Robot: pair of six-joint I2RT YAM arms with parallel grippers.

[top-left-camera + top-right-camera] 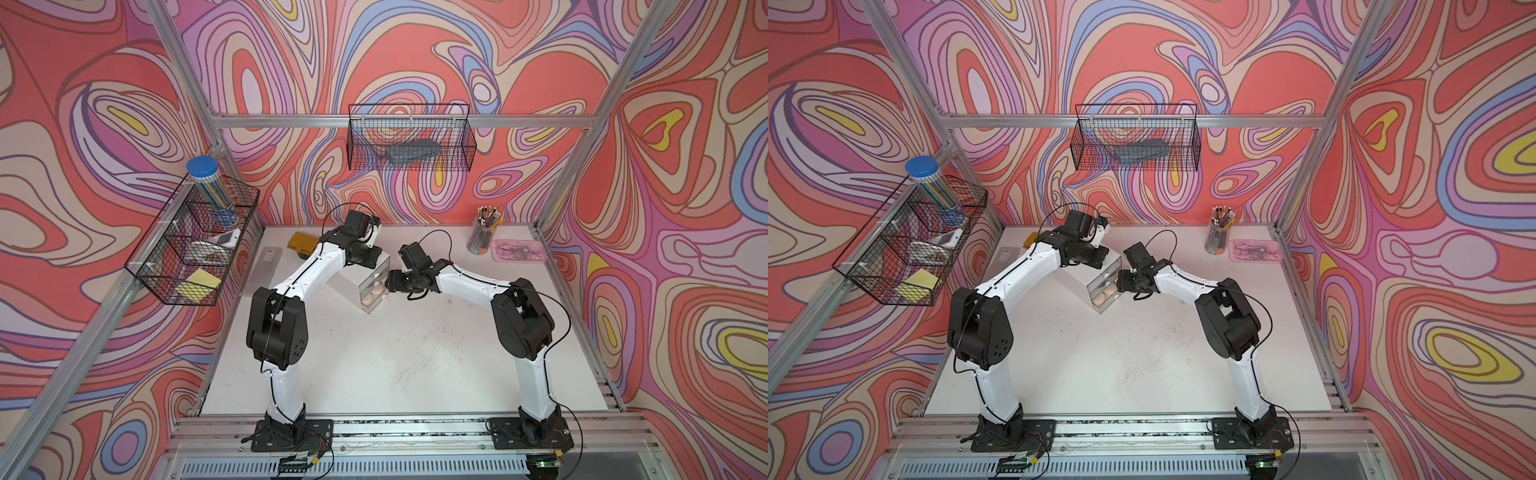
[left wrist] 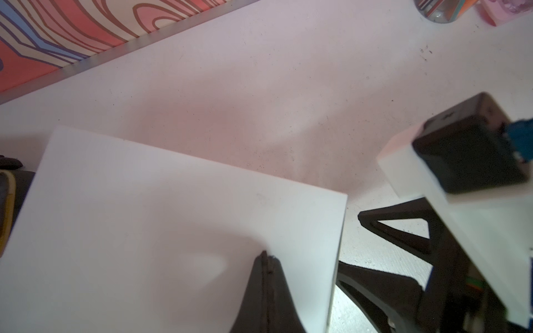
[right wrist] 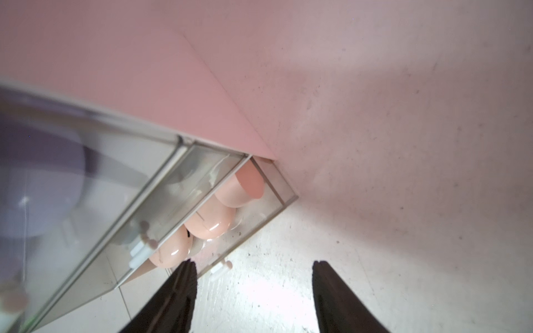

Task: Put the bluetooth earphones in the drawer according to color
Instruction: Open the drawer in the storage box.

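Three pink cases [image 3: 209, 217] are seen in the pulled-out bottom drawer [image 3: 261, 225], just beside the right gripper [image 3: 254, 262], whose jaws are spread and empty. The left gripper [image 2: 266, 256], closed, is pressed on the cabinet top [image 2: 144, 216].

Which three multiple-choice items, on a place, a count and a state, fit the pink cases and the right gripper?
1. Where do the pink cases lie? A. on the table B. in the lowest drawer C. in a basket
2. How many pink cases show in the right wrist view? A. one B. two C. three
3. How is the right gripper? A. open, empty B. shut on a case C. shut on a handle
1 B: behind its clear wall; 2 C: three in a row; 3 A: jaws apart, nothing between.
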